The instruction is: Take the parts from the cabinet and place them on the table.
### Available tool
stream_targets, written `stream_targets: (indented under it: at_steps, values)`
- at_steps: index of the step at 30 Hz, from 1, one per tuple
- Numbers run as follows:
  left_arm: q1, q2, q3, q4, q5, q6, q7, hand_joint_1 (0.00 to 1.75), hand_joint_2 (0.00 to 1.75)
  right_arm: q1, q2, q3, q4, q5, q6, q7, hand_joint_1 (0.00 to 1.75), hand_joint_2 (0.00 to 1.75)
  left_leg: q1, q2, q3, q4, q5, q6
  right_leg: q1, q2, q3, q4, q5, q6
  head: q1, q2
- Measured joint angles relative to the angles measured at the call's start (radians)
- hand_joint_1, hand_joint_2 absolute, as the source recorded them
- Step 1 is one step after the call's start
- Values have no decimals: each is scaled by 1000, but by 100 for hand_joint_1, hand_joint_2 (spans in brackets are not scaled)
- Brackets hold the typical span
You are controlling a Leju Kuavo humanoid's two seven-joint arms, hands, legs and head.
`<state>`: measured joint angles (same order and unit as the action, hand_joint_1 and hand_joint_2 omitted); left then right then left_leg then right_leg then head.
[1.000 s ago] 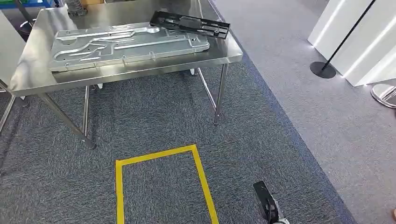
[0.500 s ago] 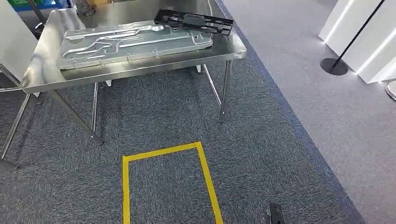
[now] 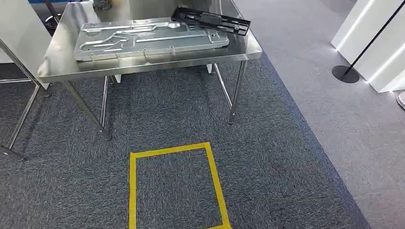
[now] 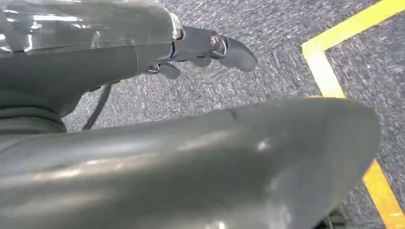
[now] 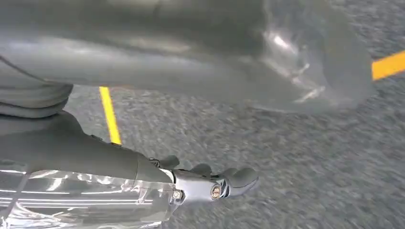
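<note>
Silver panel (image 3: pixel 150 38), black part (image 3: pixel 211 20), yellow-taped blue-grey carpet (image 3: pixel 267 157)

Blue-grey carpet (image 3: pixel 286 157) with a yellow tape square (image 3: pixel 175 186). A shiny metal worktop (image 3: pixel 157 59) stands ahead. White wall (image 3: pixel 377 43) at right.

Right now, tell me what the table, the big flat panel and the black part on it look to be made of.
Table: likely stainless steel, brushed, with mirror-like reflections. Large panel: seemingly stamped sheet metal, dull silver-grey, with pressed ribs and channels. Black part: probably moulded plastic, matte black, though painted metal cannot be ruled out.
</note>
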<state>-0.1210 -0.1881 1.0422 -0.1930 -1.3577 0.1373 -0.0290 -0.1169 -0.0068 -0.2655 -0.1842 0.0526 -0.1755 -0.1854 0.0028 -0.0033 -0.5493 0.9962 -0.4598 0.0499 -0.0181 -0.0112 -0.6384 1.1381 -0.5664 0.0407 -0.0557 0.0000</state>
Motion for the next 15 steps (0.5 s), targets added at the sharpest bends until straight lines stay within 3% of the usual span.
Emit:
stream_targets:
  at_steps: [1, 2, 3, 4, 6, 7, 8, 10, 12, 13, 15]
  values:
    - [0, 0, 0, 0, 0, 0, 0, 0, 0, 0, 3, -2, 0, 0, -1, 1, 0, 0, -2, 0, -12, 1, 9, 0, -1, 2, -23, 76, -48, 3, 0, 0]
    - [1, 0, 0, 0, 0, 0, 0, 0, 0, 0, 11, -5, 1, 0, -2, 2, 0, 0, -3, 0, -25, 2, 17, 0, -1, 2, -38, 141, -78, 4, 0, 0]
    - [2, 0, 0, 0, 0, 0, 0, 0, 0, 1, 15, -6, 1, 0, -2, 2, 0, 0, -4, 0, -39, 3, 27, -2, -2, 2, -37, 174, -80, 5, 0, 0]
    - [2, 0, 0, 0, 0, 0, 0, 0, 0, 1, 21, -8, 1, 0, -2, 2, 0, 0, -4, 0, -51, 5, 35, -3, -3, 2, -15, 160, -57, 5, 0, 0]
    - [1, 0, 0, 0, 0, 0, 0, 0, 0, -1, 28, -11, 1, 0, -3, 2, 0, 0, -3, -3, -77, 10, 52, -10, -4, 2, 88, 20, 16, 0, 0, 0]
    - [0, 0, 0, 0, 0, 0, 0, 0, 0, -2, 30, -11, 1, 0, -3, 2, 0, 0, -3, -4, -85, 14, 60, -14, -4, 5, 152, -70, 26, -5, 0, 0]
    - [0, 0, 0, 0, 0, 0, 0, 0, 0, -5, 30, -11, 1, 0, -3, 2, 0, 0, -6, -5, -92, 17, 66, -20, 0, 12, 212, -150, 7, -11, 0, 0]
    - [-1, 0, 0, 0, 0, 0, 0, 0, 0, -3, 31, -13, 1, 0, -2, 3, 0, 0, -6, -4, -91, 12, 85, -33, 7, 13, 206, -167, 15, -20, 0, 0]
    - [1, 0, 0, 0, 0, 0, 4, 0, 0, -4, 31, -13, 1, 0, -1, 7, 0, 0, -5, -6, -95, 4, 107, -47, 10, 11, 194, -168, 32, -36, 0, 0]
    - [5, 0, 0, 0, -3, 1, 10, 0, 0, -3, 31, -13, 3, 0, 3, 8, 0, 0, 2, -5, -101, 13, 94, -51, 2, 1, 183, -173, 47, -44, 0, 0]
    - [8, 0, 0, 0, -5, 5, 18, 0, 0, -3, 27, -13, 3, 5, 11, 11, 0, 0, 2, -3, -133, 106, -37, -60, 4, 0, 153, -174, 70, -58, 0, 0]
